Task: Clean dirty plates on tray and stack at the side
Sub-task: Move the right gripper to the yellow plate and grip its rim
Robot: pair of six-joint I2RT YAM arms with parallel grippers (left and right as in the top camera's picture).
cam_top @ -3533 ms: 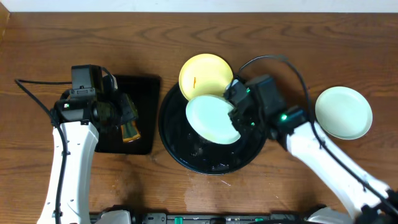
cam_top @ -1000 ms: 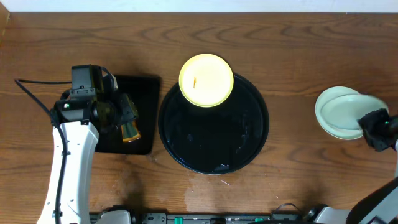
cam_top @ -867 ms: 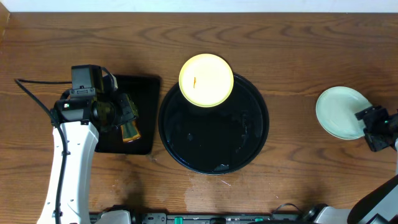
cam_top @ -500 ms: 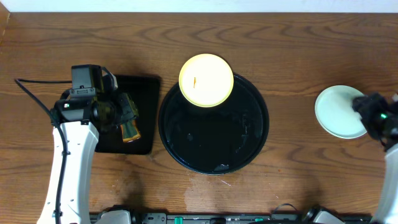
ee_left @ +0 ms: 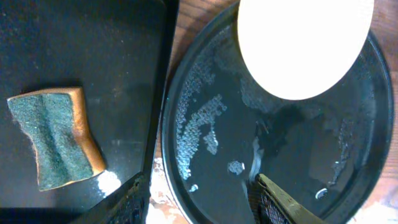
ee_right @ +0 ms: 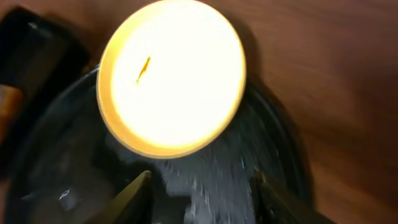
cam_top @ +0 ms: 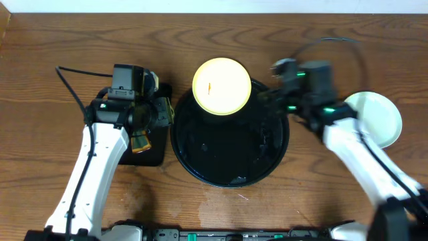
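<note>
1. Yellow plate (cam_top: 222,86) sits on the far rim of the round black tray (cam_top: 227,150), tilted, with its far edge out over the bench (cam_top: 334,40). Orange smear (ee_right: 143,68) on its face, so it reads as not cleaned yet.
2. Mint plate (cam_top: 381,120) is on the bench at the right, partly behind the right arm. Only one outline resolves from above.
3. Right end effector (ee_right: 204,198) hovers over the tray just short of the yellow plate, jaws spread wide, nothing in them.
4. Left end effector (ee_left: 205,202) is also wide and empty, over the tray's left edge. Sponge (ee_left: 53,138) lies untouched on the rectangular tray (ee_left: 93,56).
5. Handling, my read: the plate is stiff, light, glossy and breakable if dropped. The tray floor is wet, so expect a slick underside.
6. Grip point: the near rim, which is raised off the tray floor. One finger under, one on top, clear of the smear.
</note>
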